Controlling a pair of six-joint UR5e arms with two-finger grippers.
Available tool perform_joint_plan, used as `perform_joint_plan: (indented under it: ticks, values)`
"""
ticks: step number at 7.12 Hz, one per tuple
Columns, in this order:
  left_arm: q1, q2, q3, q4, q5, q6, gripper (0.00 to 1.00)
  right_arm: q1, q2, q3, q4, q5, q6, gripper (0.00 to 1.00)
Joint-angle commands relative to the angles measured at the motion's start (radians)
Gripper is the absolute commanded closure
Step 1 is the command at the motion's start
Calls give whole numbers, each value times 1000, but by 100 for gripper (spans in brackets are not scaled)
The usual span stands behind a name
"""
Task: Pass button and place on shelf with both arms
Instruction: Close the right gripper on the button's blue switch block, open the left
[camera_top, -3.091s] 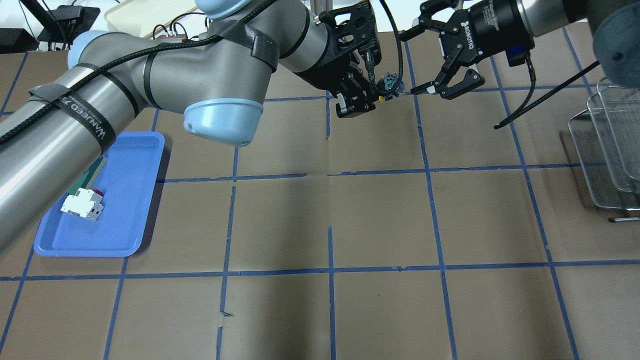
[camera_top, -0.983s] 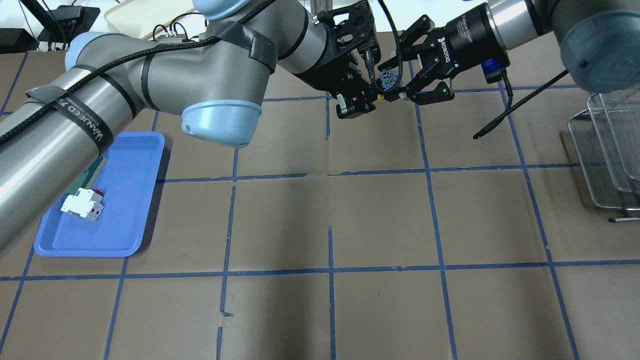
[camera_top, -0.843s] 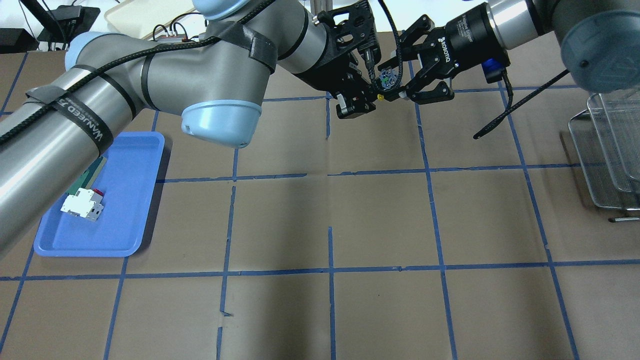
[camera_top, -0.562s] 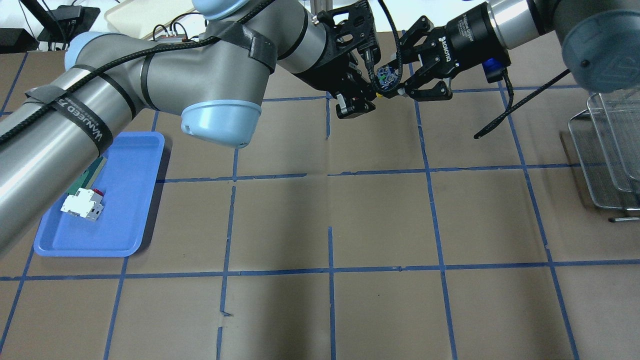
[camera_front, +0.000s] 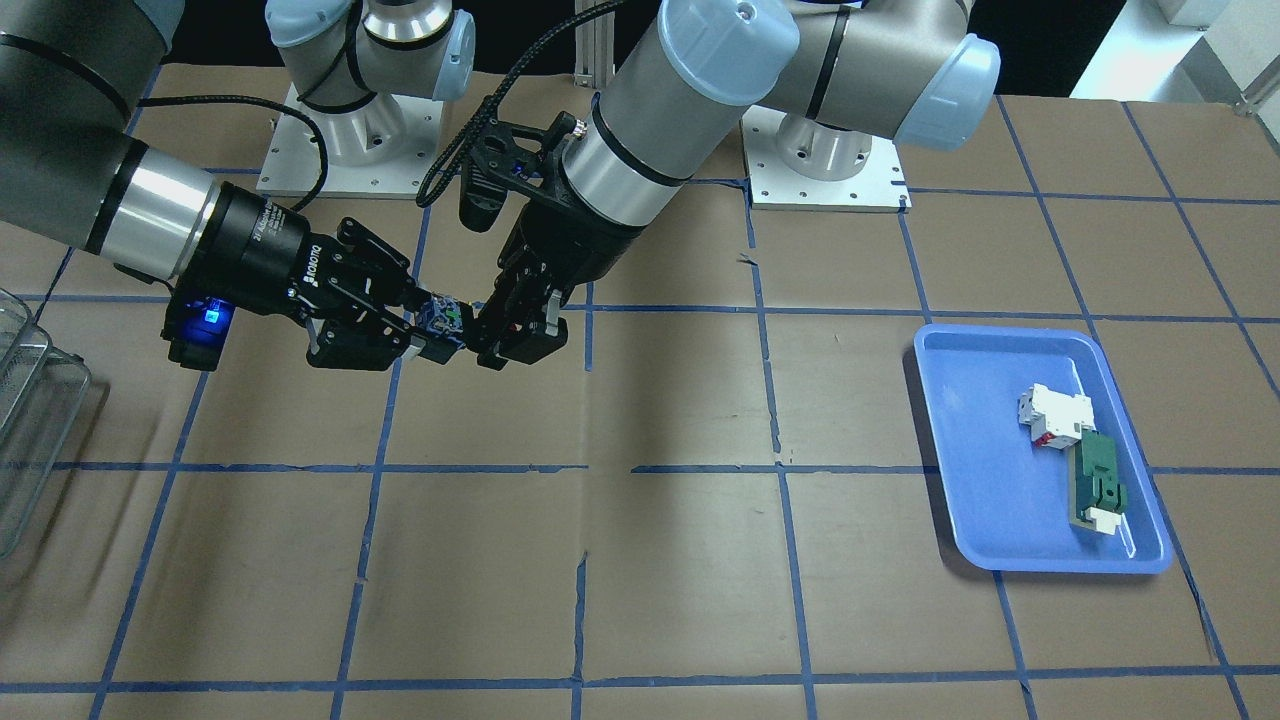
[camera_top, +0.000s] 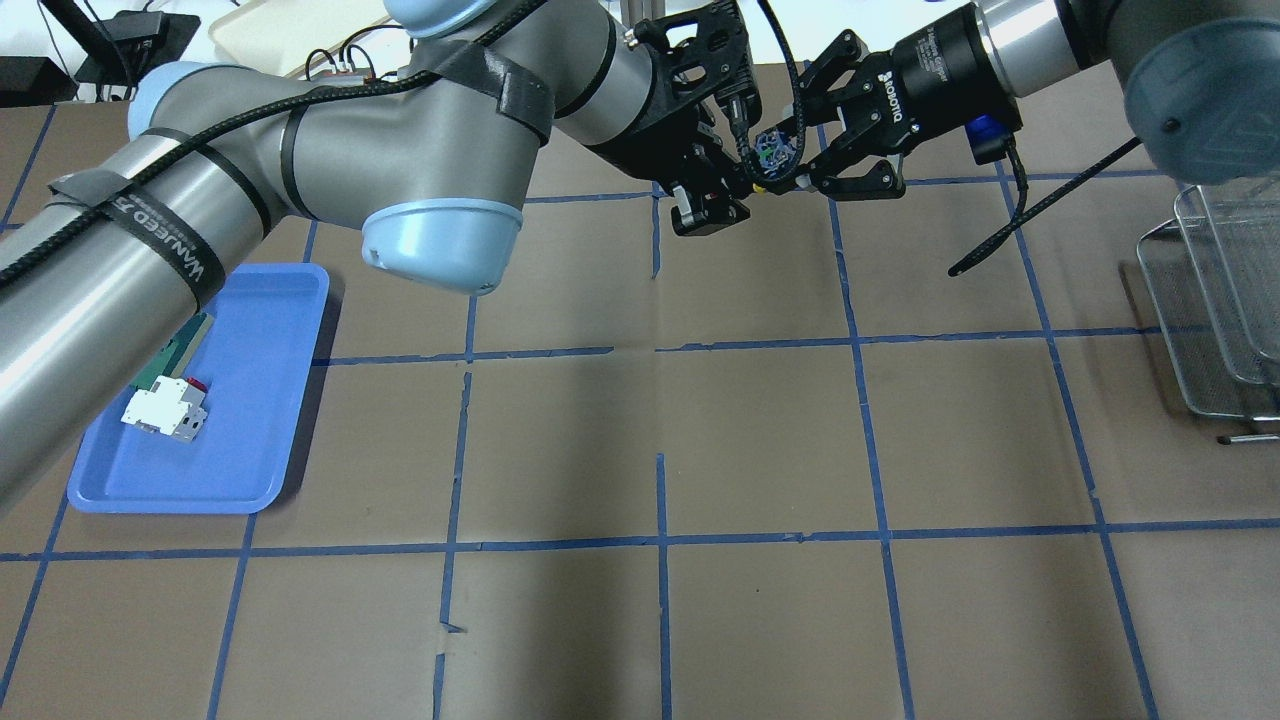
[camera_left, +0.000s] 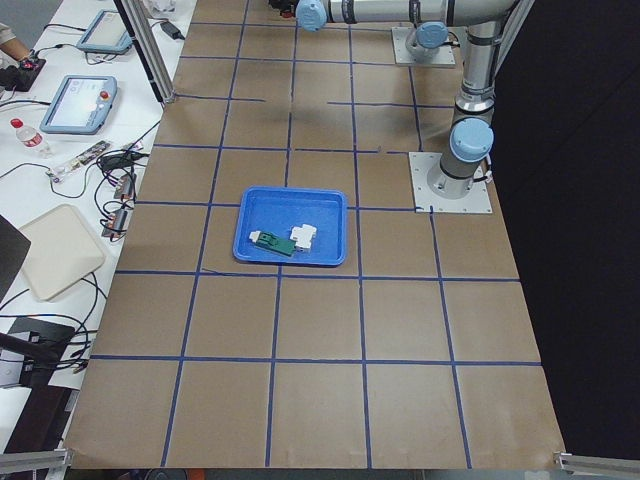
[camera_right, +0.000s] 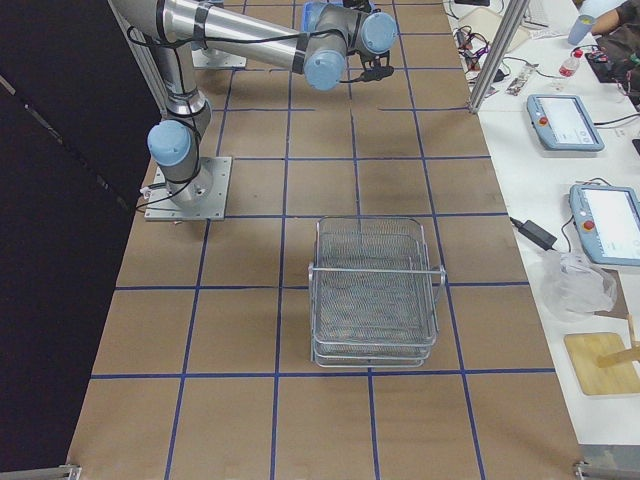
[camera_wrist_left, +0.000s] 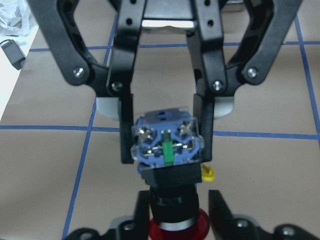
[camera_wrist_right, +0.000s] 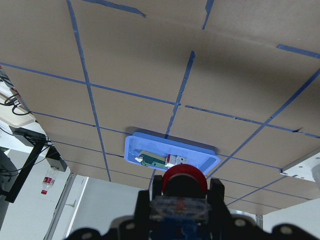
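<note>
The button (camera_top: 770, 155) is held in the air over the far middle of the table, between both grippers. My left gripper (camera_top: 745, 182) is starting to open around its red-cap end. My right gripper (camera_top: 792, 165) is shut on its blue multicoloured terminal end. In the left wrist view the button (camera_wrist_left: 166, 147) has the right gripper's fingers (camera_wrist_left: 126, 132) clamped on both sides of its terminal block, and its red cap sits between my own fingers at the bottom. In the right wrist view the red cap (camera_wrist_right: 185, 181) points away from me. The wire-mesh shelf (camera_top: 1215, 300) stands at the table's right edge.
A blue tray (camera_top: 250, 470) at the left holds a white block (camera_top: 160, 408) and a green flat part (camera_top: 172, 348). The left arm's elbow (camera_top: 440, 230) hangs over the table's left half. The shelf also shows in the exterior right view (camera_right: 375, 290).
My right gripper has moved left up to the button and closed its fingers on the terminal end. The left gripper has kept its place but is starting to let go.
</note>
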Motion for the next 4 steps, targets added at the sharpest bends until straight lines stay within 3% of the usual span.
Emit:
perform_joint_plan:
  ticks: [1,4]
  values:
    - [4,3,8,-4,8,2,0,-1,0,-3,0,-1,1,100]
    - [21,10,7,-14,23,7,0,-9,3,-11,-17,-30,-46,100]
